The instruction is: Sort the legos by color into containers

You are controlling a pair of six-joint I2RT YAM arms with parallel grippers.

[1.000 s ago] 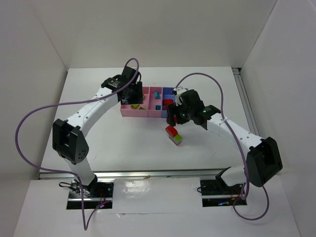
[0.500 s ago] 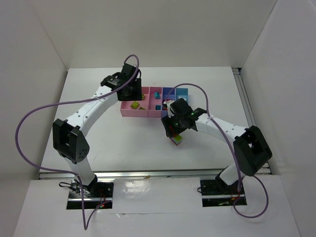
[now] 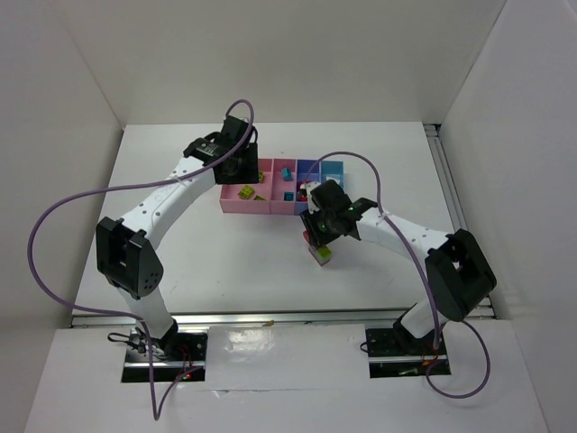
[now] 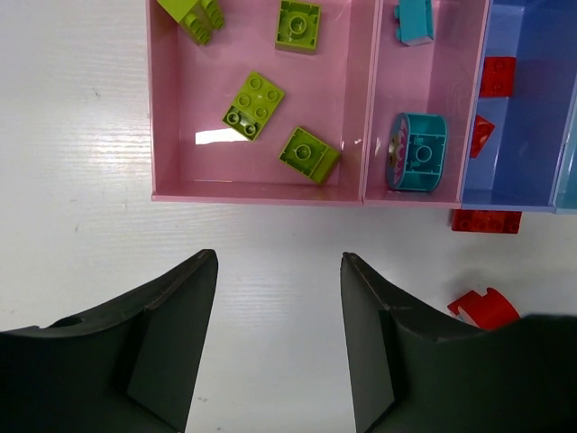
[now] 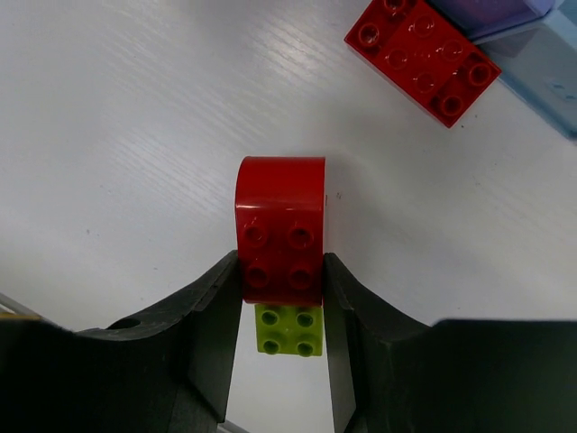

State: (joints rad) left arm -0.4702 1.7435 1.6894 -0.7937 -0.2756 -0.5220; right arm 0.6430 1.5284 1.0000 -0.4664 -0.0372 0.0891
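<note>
The red brick [image 5: 280, 225] is glossy, smooth plastic; the pink bin [image 4: 261, 192] shiny plastic; the table [image 5: 117, 135] white, faintly streaked; the right gripper's fingers [image 5: 203, 352] matt black.

Bare table [image 3: 225, 257] lies open left of the rounded red brick [image 5: 280, 230]. A lime brick [image 5: 288, 330] crowds its near end; a flat red brick [image 5: 422, 56] lies by the bins [image 5: 543, 68].

**Red, Lime and Cyan Against Pink and Blue**

Lime green bricks [image 4: 253, 105] are lying in the wide pink bin [image 4: 159, 108]. Cyan pieces [image 4: 417, 152] are sitting in the narrow pink bin [image 4: 424, 81], and red bricks [image 4: 498, 77] are showing in the periwinkle bin [image 4: 532, 135]. On the white table [image 5: 135, 135], a rounded red brick [image 5: 280, 230] is overlapping a small lime brick [image 5: 288, 330], with a flat red brick [image 5: 421, 56] lying nearby.
</note>
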